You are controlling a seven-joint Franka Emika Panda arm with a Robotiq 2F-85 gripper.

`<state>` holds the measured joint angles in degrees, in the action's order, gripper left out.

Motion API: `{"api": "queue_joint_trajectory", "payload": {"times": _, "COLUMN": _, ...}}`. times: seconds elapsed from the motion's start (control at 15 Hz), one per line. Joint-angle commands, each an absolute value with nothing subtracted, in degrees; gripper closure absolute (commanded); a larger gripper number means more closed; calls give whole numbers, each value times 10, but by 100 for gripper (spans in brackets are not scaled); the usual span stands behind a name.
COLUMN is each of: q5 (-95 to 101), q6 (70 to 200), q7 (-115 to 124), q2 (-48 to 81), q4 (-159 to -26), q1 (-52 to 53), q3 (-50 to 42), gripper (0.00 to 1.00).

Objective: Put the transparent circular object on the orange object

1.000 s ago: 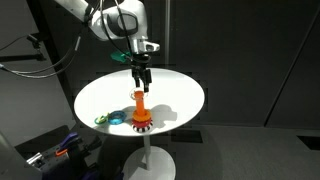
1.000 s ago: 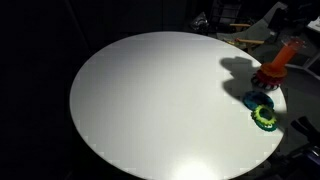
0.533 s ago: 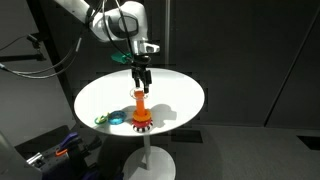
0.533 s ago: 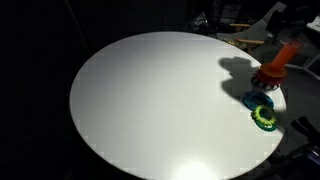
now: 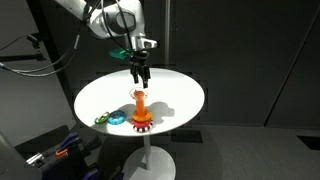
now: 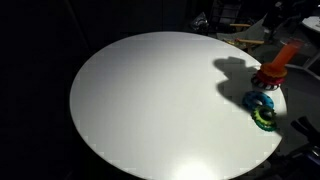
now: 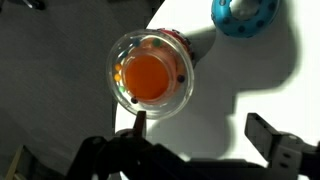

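Gripper nearest in wrist view, jaws spread wide, holding nothing, fingers clear of everything. Beneath it clear ring circles orange peg seen from above, red toothed base showing through; how far down the peg it sits, can't tell. Blue ring just beyond on white table. In an exterior view green ring lies right beside blue ring, near table edge.

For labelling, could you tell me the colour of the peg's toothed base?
Red base, clearest in an exterior view.
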<state>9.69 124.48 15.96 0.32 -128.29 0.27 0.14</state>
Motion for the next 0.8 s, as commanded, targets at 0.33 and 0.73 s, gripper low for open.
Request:
{"api": "queue_joint_trajectory", "payload": {"times": 0.33, "q5": 79, "q6": 1186, "q7": 166, "q2": -30, "q4": -1288, "q1": 22, "q3": 22, "gripper": 0}}
{"api": "queue_joint_trajectory", "payload": {"times": 0.73, "q5": 95, "q6": 1172, "q7": 183, "q2": -44, "q4": -1301, "q1": 23, "q3": 27, "gripper": 0}}
